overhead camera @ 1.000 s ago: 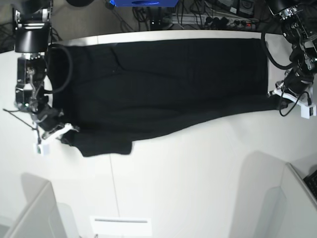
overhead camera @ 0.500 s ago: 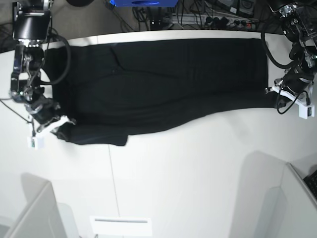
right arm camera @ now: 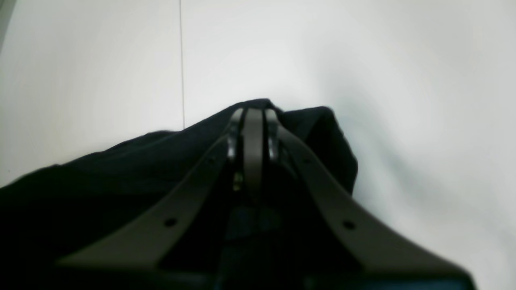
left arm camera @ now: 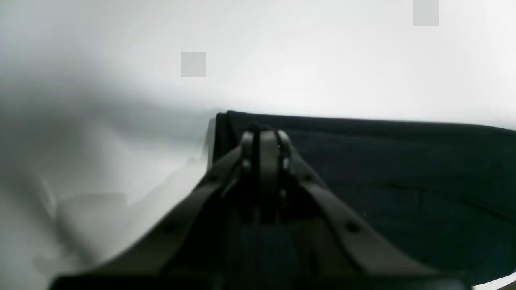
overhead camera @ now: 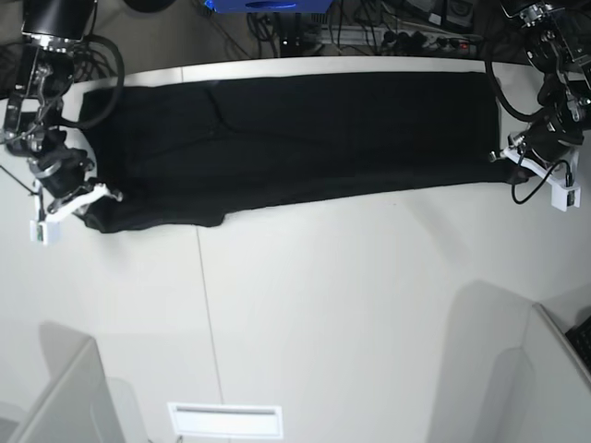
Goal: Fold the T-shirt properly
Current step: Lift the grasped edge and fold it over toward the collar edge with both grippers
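Gripping opposite T-shirt [overhead camera: 295, 138] corners, both pincers [overhead camera: 499, 157] [overhead camera: 106, 196] leave bare table [overhead camera: 351, 305] in front.

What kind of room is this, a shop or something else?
Probably a robotics lab or workshop. A black T-shirt lies on a plain white table between two robot arms, and tangled cables and a power strip sit behind the table. No shop fittings are in view.

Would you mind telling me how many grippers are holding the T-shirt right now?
2. The left gripper is clamped on the T-shirt at its corner on the base view's right; the right gripper is clamped on the bunched corner at that view's left. None appear hidden.
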Robot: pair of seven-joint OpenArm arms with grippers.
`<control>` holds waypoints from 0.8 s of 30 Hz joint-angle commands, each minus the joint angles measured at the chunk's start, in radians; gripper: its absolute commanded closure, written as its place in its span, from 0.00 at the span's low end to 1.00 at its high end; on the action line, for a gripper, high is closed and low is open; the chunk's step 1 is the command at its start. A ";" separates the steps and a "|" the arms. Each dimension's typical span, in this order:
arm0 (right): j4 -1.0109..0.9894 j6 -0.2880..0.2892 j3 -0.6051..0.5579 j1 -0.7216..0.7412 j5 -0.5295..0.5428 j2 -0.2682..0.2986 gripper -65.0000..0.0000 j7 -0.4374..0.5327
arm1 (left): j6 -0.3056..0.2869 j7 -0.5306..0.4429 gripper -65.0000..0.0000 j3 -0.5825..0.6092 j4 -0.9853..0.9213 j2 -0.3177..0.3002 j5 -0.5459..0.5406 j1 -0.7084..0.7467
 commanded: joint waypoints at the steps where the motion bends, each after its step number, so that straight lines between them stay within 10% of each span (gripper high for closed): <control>1: 0.028 0.004 0.010 -0.003 0.010 0.017 1.00 0.022 | -0.003 -0.016 1.00 -0.008 0.025 -0.015 -0.012 0.000; 15: 0.217 0.001 0.034 -0.162 0.012 -0.014 1.00 0.014 | -0.003 -0.015 1.00 -0.009 0.054 -0.018 -0.012 0.044; 24: 0.260 0.010 0.179 -0.145 0.010 -0.080 1.00 -0.188 | -0.004 -0.013 1.00 -0.009 0.054 -0.020 -0.012 0.046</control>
